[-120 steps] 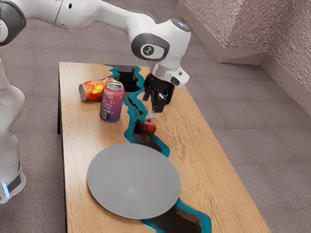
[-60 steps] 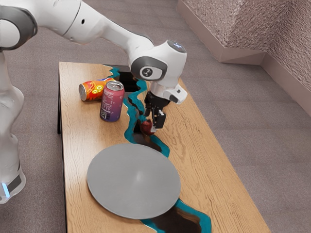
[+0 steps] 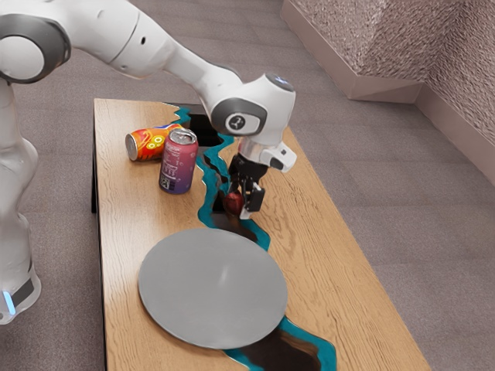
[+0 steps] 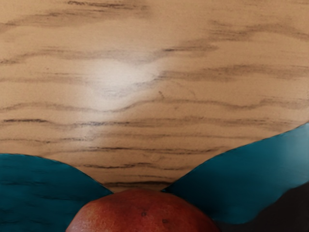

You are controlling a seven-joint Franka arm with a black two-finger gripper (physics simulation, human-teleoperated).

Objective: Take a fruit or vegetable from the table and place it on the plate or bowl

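Red fruit (image 3: 233, 202) lies on the teal inlay (image 3: 207, 202), midway between the surface's (image 3: 325, 255) long edges. The tool (image 3: 241, 202) sits low around it; I cannot tell whether it is clamped. This looks like the grasp step. Next comes a firm squeeze, a straight lift, then a carry to the grey plate (image 3: 213, 287).

A home-like living room, rendered in simulation; a low oak-grained wooden table with a teal resin river inlay (image 3: 332, 255) stands on grey-brown short-pile carpet (image 3: 402, 170); a rough pinkish textured wall (image 3: 387, 39) meets the floor at a pale skirting board (image 3: 379, 86); an upright purple drink can (image 3: 179, 161) and a toppled orange drink can (image 3: 151, 143) sit on the tabletop.
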